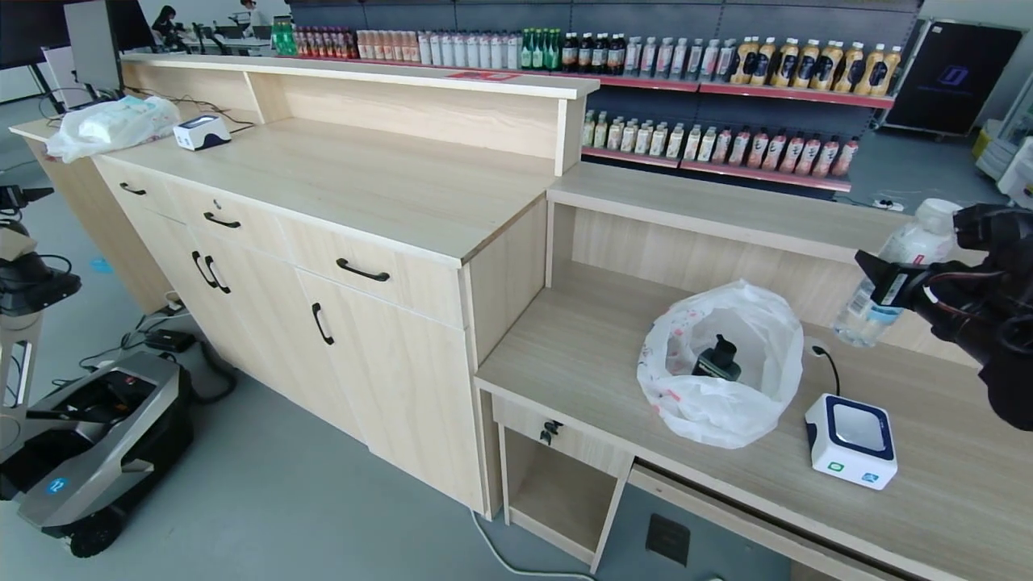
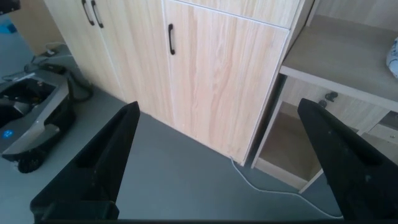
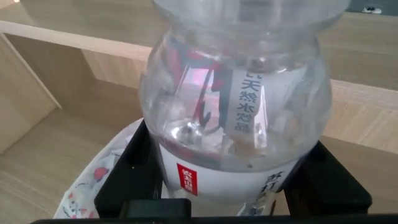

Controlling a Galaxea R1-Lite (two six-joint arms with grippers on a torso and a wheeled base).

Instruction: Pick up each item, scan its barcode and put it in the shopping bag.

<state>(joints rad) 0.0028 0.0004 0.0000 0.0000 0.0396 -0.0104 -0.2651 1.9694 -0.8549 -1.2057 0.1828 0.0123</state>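
Clamped between the dark fingers of the right gripper (image 1: 892,284), a clear water bottle (image 1: 912,242) with a white cap hangs at the right edge of the head view. It tilts slightly, is held about its lower half, and stays clear of the wood. Seen from the right wrist, the same water bottle (image 3: 236,112) sits close to the lens with a finger pressed against each side of its white label, so this hand is firmly gripping it.

Below and to the left of the bottle in the head view, a white barcode scanner (image 1: 851,440) with a dark blue face lies on the low desk (image 1: 565,355). Its black cable runs back to a hole in the desktop. Just to the scanner's left stands the white plastic shopping bag (image 1: 726,403) with its mouth open upward. A dark, black-capped item (image 1: 717,359) lies inside it. The bag and the scanner are near each other but not touching.

The left gripper (image 2: 214,168) has its two black fingers spread wide with nothing between them. It hangs above the grey floor (image 2: 174,155), facing a light wooden cabinet door (image 2: 217,68) with a black handle. A white cable (image 2: 267,186) trails across the floor there.

At the upper left of the head view, on the taller counter (image 1: 363,177), a second scanner (image 1: 202,131) lies beside another white bag (image 1: 109,125). Across the top of the frame, red-edged shelves (image 1: 726,85) carry rows of drink bottles.
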